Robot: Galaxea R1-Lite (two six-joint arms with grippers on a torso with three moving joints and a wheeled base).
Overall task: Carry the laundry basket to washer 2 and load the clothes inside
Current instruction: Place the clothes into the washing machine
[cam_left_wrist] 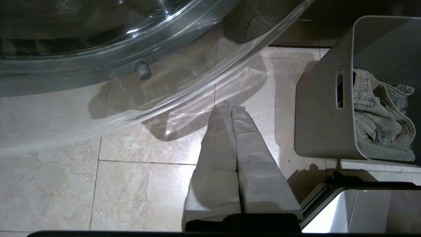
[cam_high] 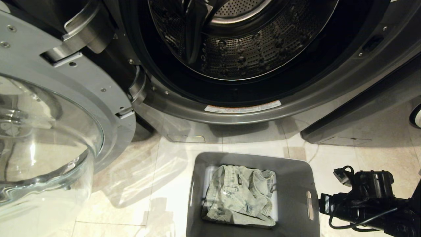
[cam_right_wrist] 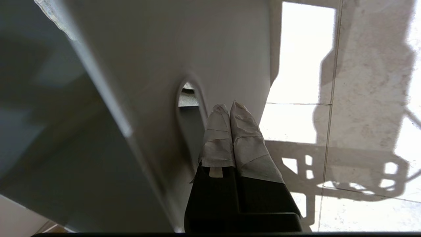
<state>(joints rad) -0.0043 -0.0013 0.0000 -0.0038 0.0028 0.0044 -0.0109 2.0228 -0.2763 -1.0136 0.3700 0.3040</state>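
Head view first: the laundry basket [cam_high: 297,194] sits on the tiled floor [cam_high: 125,210] at six o'clock in the picture, directly in front of the washer [cam_high: 345,75], whose drum [cam_high: 243,42] gapes wide at twelve o'clock. No number label shows from here, so which washer it is cannot be told. Its glass door [cam_high: 42,138] is swung out at nine o'clock. Inside the basket the clothes [cam_high: 240,196], pale washed denim, lie crumpled on the bottom, well below the rim.

Now the right arm [cam_high: 368,204]: it comes in at four o'clock of the head view, just beside the basket's right wall, level with the slot handle [cam_high: 309,204]. The right wrist view shows the right claw [cam_right_wrist: 229,108] with its taped fingers [cam_right_wrist: 217,138] pressed flat together, closed and holding nothing, the tips just outside the basket wall with the slot handle at about ten o'clock of them. Whether the tips touch the wall I cannot tell.

Over on the other side, the left wrist view shows the left claw [cam_left_wrist: 230,107] also closed tight and empty, hanging over bare floor. The basket stands at two o'clock of it, apart from the fingertips, with the denim showing over the rim and through the slot, and the door glass curves across at eleven o'clock.
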